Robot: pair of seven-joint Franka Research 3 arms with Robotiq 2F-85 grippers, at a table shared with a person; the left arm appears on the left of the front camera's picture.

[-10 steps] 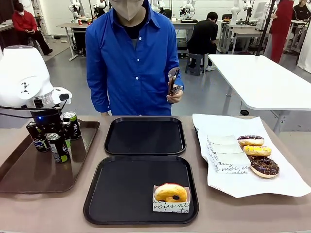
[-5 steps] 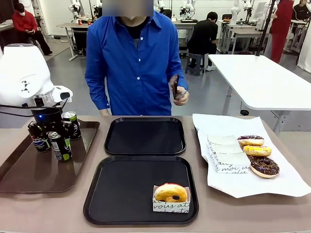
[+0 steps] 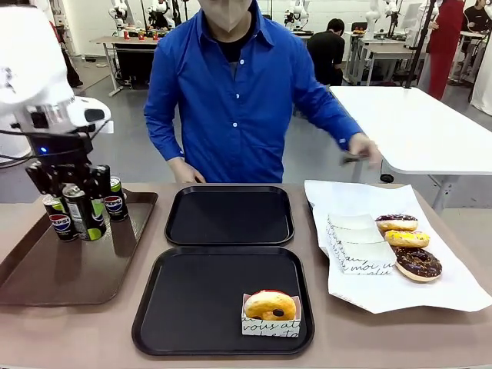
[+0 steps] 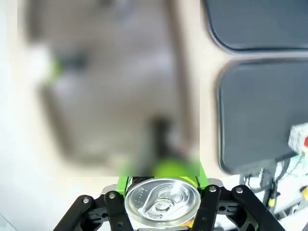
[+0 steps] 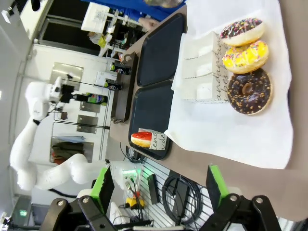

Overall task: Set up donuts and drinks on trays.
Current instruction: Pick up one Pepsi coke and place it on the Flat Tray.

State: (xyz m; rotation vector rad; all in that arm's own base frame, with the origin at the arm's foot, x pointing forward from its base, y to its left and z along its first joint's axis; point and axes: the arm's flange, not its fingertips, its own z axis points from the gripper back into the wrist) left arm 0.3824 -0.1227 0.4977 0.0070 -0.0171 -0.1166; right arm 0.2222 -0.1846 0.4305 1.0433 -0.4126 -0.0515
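my L pincer [image 3: 71, 191] clamped on 1 Pepsi can [image 3: 79, 219], upright, over brown tray [image 3: 46, 269] at left | near black tray [image 3: 192, 300] lies right of it — donut [image 3: 270, 305] in its near-right corner | L arm nearer

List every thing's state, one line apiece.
Left gripper, shut on a slim black Pepsi can.
Pepsi can, held over the glossy brown tray.
Right gripper, open, empty.
Near black plastic tray, holds one paper-sleeved red-glazed donut.
Far black plastic tray, empty.
Three glazed donuts on white paper, unsleeved.
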